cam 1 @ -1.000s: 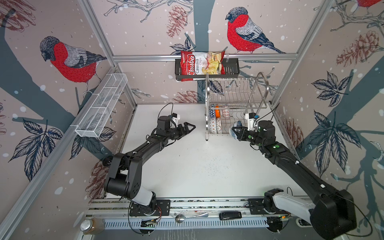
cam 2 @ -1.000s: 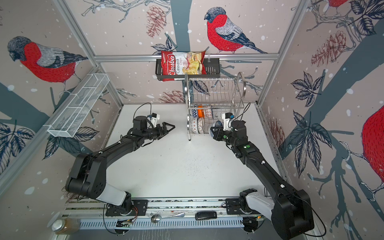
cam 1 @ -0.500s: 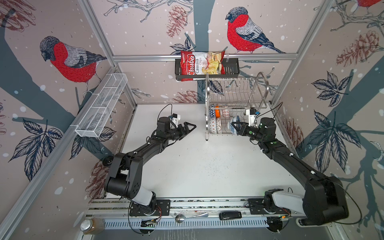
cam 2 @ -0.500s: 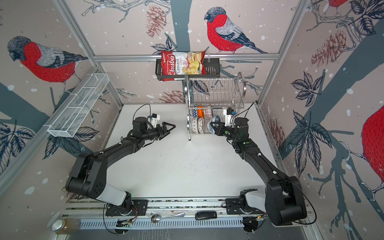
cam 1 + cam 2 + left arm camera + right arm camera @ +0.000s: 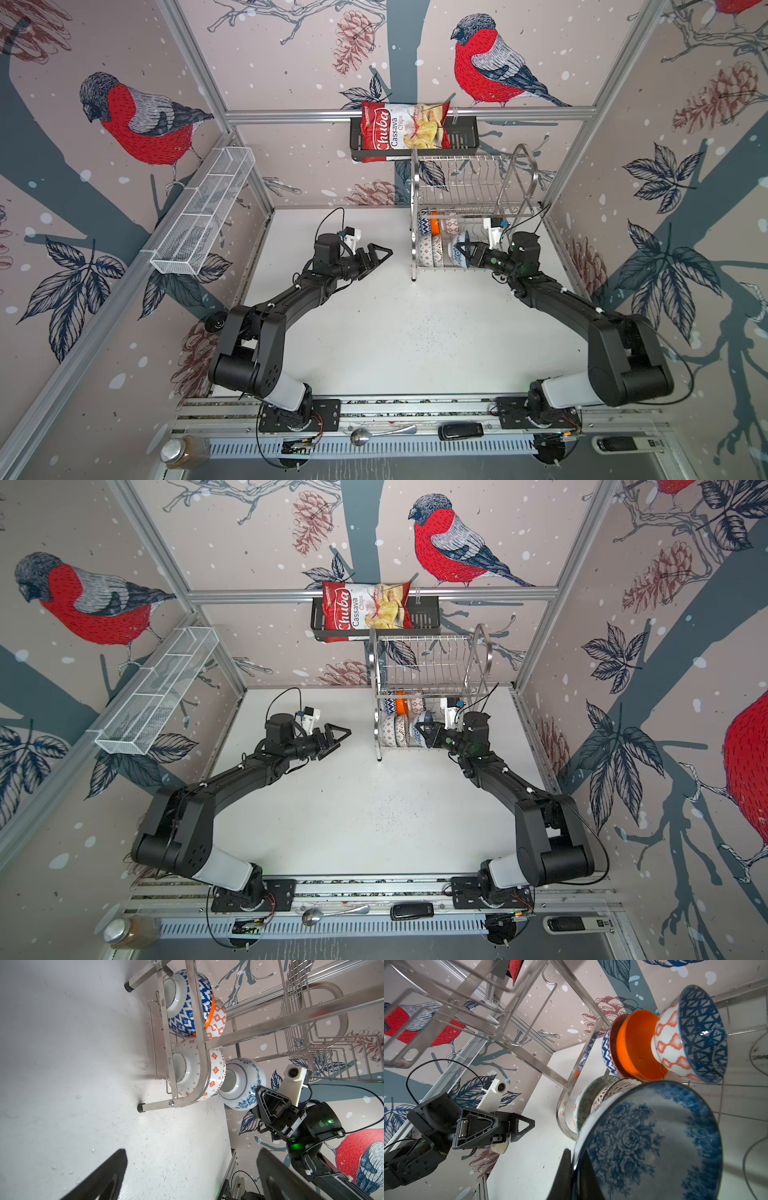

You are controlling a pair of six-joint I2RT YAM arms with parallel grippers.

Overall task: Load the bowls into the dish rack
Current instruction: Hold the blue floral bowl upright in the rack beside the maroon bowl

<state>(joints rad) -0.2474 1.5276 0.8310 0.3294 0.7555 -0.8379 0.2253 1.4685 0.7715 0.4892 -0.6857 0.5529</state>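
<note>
My left pincer hangs over the white table, jaws spread wide with nothing between them. Ahead of its tips, and clear of them, stands the steel rack. On the rack's lower shelf bowls stand on edge in two rows. The far row has a blue-patterned bowl, an orange bowl and an orange-diamond bowl. A white bowl with orange marks heads the near row. My right pincer is clamped on the rim of the blue-floral bowl. That bowl stands on edge at its tips, up against the near row. I cannot tell whether it rests on the wires.
</note>
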